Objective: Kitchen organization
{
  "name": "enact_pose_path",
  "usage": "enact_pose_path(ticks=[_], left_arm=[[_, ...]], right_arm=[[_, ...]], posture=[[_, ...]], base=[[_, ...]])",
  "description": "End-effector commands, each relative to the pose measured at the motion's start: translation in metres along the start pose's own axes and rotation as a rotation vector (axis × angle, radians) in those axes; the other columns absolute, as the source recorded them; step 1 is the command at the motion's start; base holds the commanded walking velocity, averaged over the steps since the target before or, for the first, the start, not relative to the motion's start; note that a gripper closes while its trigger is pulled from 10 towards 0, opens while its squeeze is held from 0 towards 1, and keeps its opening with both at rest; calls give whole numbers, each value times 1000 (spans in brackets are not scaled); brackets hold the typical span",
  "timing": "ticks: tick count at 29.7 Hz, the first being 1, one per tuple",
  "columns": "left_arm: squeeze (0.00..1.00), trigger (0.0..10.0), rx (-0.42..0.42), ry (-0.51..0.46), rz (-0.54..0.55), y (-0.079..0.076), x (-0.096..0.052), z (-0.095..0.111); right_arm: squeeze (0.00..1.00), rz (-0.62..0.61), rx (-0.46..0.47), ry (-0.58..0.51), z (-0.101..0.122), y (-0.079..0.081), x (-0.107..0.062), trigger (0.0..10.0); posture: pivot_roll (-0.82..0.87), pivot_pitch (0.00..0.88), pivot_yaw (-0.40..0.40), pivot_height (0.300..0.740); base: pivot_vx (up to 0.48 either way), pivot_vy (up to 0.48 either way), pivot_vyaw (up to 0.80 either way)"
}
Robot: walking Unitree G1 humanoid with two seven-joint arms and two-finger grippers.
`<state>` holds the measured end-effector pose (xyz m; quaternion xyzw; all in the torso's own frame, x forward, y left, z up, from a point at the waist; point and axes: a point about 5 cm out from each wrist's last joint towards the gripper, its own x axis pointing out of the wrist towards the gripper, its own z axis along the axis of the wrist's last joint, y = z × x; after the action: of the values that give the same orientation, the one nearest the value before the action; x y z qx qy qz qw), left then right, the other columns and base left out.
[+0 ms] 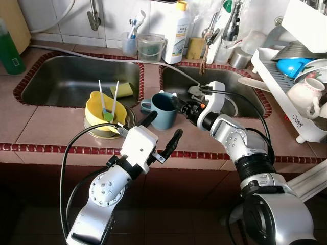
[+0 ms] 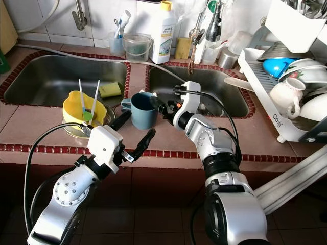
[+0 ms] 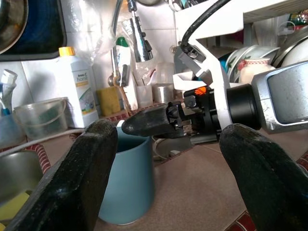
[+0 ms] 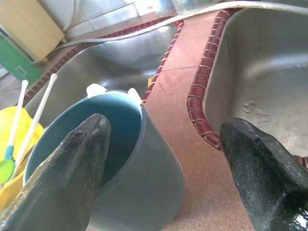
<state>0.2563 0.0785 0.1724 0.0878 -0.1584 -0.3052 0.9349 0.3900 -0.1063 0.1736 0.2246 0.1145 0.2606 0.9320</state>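
Teal mug (image 1: 164,109) upright on tiled counter (image 1: 46,127) between two steel sinks, handle toward 9 o'clock. Right gripper (image 1: 180,104) reaching in from 3 o'clock, fingers spread wide, one finger over the mug's open mouth, the other outside the wall at the 3 o'clock side; not closed, nothing held yet. Left gripper (image 1: 162,130) hovering at 6 o'clock of mug, fingers wide apart, empty, aimed at the mug.

Likely step, judged: pinching the mug wall for a move toward dish rack (image 1: 286,81) at 2 o'clock.

Risks, judged:
- thin one-wall pinch, so mug could tilt or slip on lift.
- sideways push from inner finger could slide the mug toward 9 o'clock into yellow bowl (image 1: 104,108) or off the ledge into left sink (image 1: 61,76).
- both grippers close together, so finger clash possible if left advances.
- rack already crowded, placement could knock dishes.

Counts:
- 1 teal mug
- 1 yellow bowl, sitting in 1 metal bowl (image 1: 129,120)
- 2 white-handled utensils (image 1: 109,99) in the bowl
- 2 sinks; right sink (image 1: 245,87)
- 2 yellow sponges (image 1: 124,90)
- 1 white detergent bottle (image 1: 176,31)
- 1 clear tub (image 1: 150,47)
- 1 green bottle (image 1: 9,51) at 10 o'clock
- rack contents too stacked to count.
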Motion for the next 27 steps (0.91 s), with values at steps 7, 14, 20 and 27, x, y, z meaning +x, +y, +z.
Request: enact_pose_path(ticks=[7, 14, 20, 27], left_arm=[[0, 10000, 4, -25, -18, -5, 3, 6], [0, 10000, 4, -29, -29, -6, 4, 7], [0, 10000, 8, -29, -33, -5, 4, 7], [0, 10000, 6, -25, -30, -5, 3, 7]], right_arm=[[0, -51, 70, 32, -13, -12, -5, 0], [0, -58, 72, 21, -15, -14, -8, 0], [0, -68, 74, 16, -14, -15, -8, 0], [0, -64, 68, 5, -13, -16, -9, 0]], posture=[[-127, 80, -133, 740], [-128, 73, -128, 740], [-128, 73, -126, 740], [-131, 87, -124, 740]], base=[[0, 0, 0], [0, 0, 0], [0, 0, 0], [0, 0, 0]])
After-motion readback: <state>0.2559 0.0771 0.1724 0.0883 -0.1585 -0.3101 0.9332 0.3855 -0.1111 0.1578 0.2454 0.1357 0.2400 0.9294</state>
